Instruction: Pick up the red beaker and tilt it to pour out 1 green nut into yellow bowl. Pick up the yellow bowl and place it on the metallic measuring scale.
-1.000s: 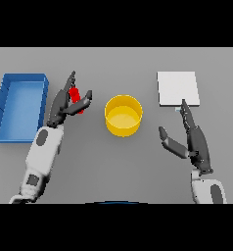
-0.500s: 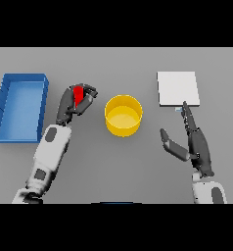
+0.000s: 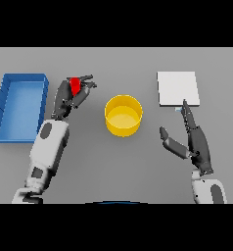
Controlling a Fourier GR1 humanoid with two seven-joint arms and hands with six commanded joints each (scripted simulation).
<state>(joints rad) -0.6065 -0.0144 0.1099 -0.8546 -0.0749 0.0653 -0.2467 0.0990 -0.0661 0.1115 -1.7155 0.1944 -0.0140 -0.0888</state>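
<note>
Grey table (image 3: 113, 171) fills the head view, the only view supplied.

Head view, left side: the left hand (image 3: 72, 95) has its fingers curled round the beaker (image 3: 75, 86), which shows as a small red patch between fingers and thumb. Its contents are hidden, so the nut cannot be confirmed. The left forearm runs up from the lower left, with the hand at its far end. A blue tray (image 3: 6, 93) lies just outside this hand, on the side away from the bowl.

Head view, centre: the bowl (image 3: 123, 115) stands on the table between the two hands, apart from both and nearer the left one. Its interior looks bare. This placement suits the pour: the beaker must travel a short way inward, then tilt over the rim.

Head view, right side: the right hand (image 3: 192, 139) is held with fingers straight and thumb spread inward toward the bowl, holding nothing. The scale (image 3: 177, 88) lies just beyond its fingertips; contact cannot be judged. The pose appears to be a ready stance for the later bowl transfer.
</note>
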